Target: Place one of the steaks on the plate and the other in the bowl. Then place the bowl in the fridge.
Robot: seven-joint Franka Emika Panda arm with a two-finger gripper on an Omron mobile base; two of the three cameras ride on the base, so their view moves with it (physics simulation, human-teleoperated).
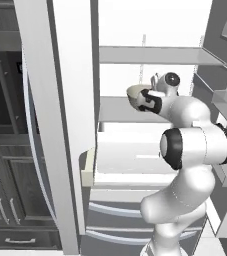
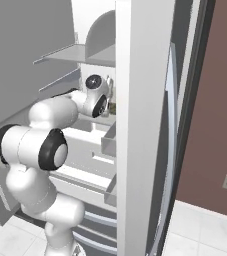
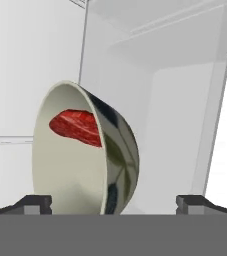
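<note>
1 steak [image 3: 76,125], the red one, lies inside the bowl [image 3: 85,150], which we see on the fridge [image 1: 150,55] shelf at 8 o'clock between our gripper [image 3: 114,201] tips, spread wide, so likely just released.

At lower left of the frame the beige bowl [image 3: 80,160], holding a red steak [image 3: 77,126], appears between the wide-spread fingertips [image 3: 35,202], white fridge walls [image 3: 175,115] behind.

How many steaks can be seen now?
1. A red steak lies inside the bowl, between the open gripper tips in the fridge. The other steak may be elsewhere.
</note>
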